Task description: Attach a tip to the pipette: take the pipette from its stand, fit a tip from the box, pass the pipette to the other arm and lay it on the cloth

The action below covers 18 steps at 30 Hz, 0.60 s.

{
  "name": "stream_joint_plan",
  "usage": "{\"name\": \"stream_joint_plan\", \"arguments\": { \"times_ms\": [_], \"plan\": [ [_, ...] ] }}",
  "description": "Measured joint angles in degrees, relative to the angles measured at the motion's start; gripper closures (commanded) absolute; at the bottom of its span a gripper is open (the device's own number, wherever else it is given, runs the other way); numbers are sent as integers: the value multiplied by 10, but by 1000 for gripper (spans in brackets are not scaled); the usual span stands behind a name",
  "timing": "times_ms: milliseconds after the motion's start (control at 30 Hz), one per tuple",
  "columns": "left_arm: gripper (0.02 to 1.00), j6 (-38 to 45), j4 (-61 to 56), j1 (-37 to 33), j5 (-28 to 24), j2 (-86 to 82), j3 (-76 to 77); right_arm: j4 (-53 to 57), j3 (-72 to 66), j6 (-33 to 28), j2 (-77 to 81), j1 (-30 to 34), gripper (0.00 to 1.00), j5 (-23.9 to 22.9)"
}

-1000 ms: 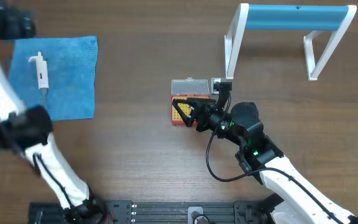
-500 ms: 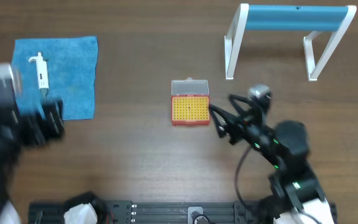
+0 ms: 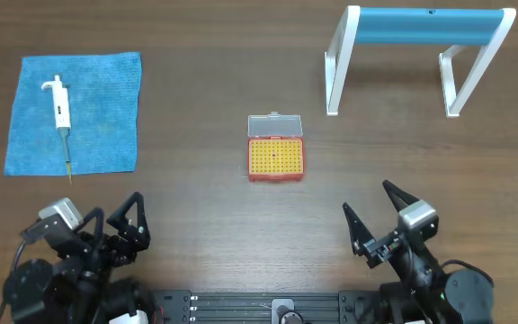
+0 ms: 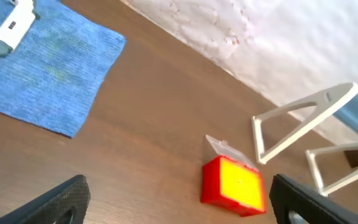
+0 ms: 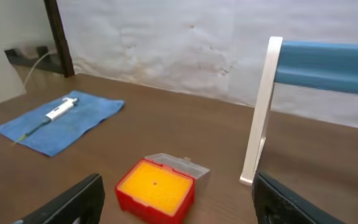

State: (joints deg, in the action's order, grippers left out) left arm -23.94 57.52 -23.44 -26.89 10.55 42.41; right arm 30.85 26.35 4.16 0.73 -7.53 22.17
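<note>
Pipette (image 3: 59, 106) is laid on the blue cloth (image 3: 106, 117), well apart from both end effectors. Left end effector (image 3: 115, 212) and right end effector (image 3: 368, 200) are held open and empty, low by the arm bases.

Left claw (image 3: 115, 214) and right claw (image 3: 365, 200) back beside their bases (image 3: 178, 301).

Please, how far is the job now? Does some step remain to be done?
Done, it seems: the pipette lies on the cloth, a tip on its end, and the stand is empty. In hand: nothing; the left gripper and the right gripper are open, touching nothing. Left: no step I can see; the tip box stands open.
</note>
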Motion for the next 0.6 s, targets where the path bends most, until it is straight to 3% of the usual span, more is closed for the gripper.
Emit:
{"name": "stream_joint_plan", "arguments": {
  "times_ms": [267,600],
  "plan": [
    [77,29,-47,0,10,0,-111,35,-43,8,0,0,233,-63],
    [77,31,-5,0,12,-1,-153,250,-44,16,0,0,233,-73]
  ]
}}
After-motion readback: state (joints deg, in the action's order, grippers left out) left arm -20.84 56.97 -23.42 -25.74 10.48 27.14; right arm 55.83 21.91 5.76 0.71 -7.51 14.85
